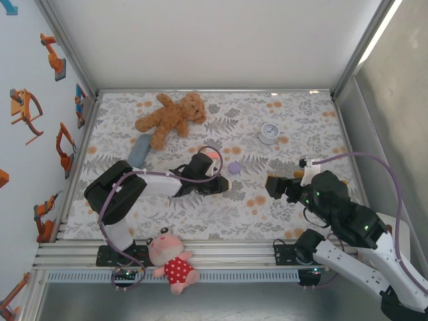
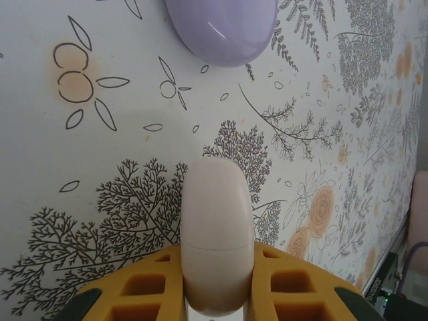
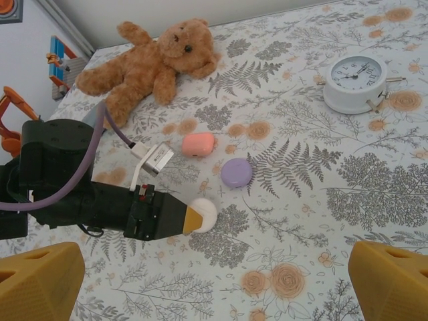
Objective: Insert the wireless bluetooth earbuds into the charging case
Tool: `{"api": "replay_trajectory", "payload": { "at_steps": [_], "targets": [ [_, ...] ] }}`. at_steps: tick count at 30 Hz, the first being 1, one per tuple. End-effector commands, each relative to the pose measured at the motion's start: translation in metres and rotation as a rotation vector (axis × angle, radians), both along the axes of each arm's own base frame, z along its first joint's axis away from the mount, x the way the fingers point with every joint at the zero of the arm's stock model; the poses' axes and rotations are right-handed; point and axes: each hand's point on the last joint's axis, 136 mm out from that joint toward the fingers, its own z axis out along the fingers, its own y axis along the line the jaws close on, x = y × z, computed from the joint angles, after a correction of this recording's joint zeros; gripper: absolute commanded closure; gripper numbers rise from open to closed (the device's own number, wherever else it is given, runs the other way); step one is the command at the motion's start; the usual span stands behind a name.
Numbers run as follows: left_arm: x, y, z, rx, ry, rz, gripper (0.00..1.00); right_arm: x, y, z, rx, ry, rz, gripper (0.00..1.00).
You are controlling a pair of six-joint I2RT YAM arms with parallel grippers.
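My left gripper (image 2: 217, 297) is shut on a small cream-white charging case (image 2: 217, 234), lid closed, held edge-up between the orange pads low over the patterned cloth. The right wrist view shows that case (image 3: 206, 212) at the tip of the left gripper (image 3: 192, 218). A purple rounded case (image 1: 234, 168) lies closed just beyond it, and a pink case (image 3: 198, 143) lies a little farther back. No loose earbuds are in sight. My right gripper (image 1: 274, 184) hovers open to the right, its orange fingers (image 3: 391, 281) spread wide with nothing between them.
A brown teddy bear (image 1: 170, 117) lies at the back left and a white alarm clock (image 1: 269, 132) at the back right. A blue-grey object (image 1: 139, 148) rests behind the left arm. A pink doll (image 1: 170, 257) sits on the front rail. Walls enclose three sides.
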Motion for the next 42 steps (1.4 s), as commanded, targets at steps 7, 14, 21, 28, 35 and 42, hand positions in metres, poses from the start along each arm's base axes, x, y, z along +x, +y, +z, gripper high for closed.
{"api": "replay_trajectory", "payload": {
  "at_steps": [7,14,21,28,35,42],
  "targets": [
    [-0.001,0.007,-0.002,0.047,-0.002,0.007,0.64,0.006,-0.003,0.002,-0.042,-0.016,-0.02,0.0],
    [0.007,0.013,0.019,0.043,-0.07,0.017,0.54,0.013,-0.002,0.005,-0.087,-0.027,-0.029,0.0],
    [0.018,0.026,0.063,0.019,-0.213,0.021,0.5,0.033,0.01,0.013,-0.162,-0.055,-0.026,0.0],
    [0.031,0.085,0.124,0.131,-0.466,0.097,0.42,0.06,0.013,0.028,-0.204,-0.161,-0.09,0.0],
    [0.038,0.167,0.166,0.266,-0.68,0.272,0.29,0.087,0.002,0.02,-0.271,-0.186,-0.169,0.0],
    [0.034,0.227,0.173,0.456,-0.832,0.358,0.17,0.112,-0.029,-0.006,-0.341,-0.179,-0.279,0.0]
  ]
}}
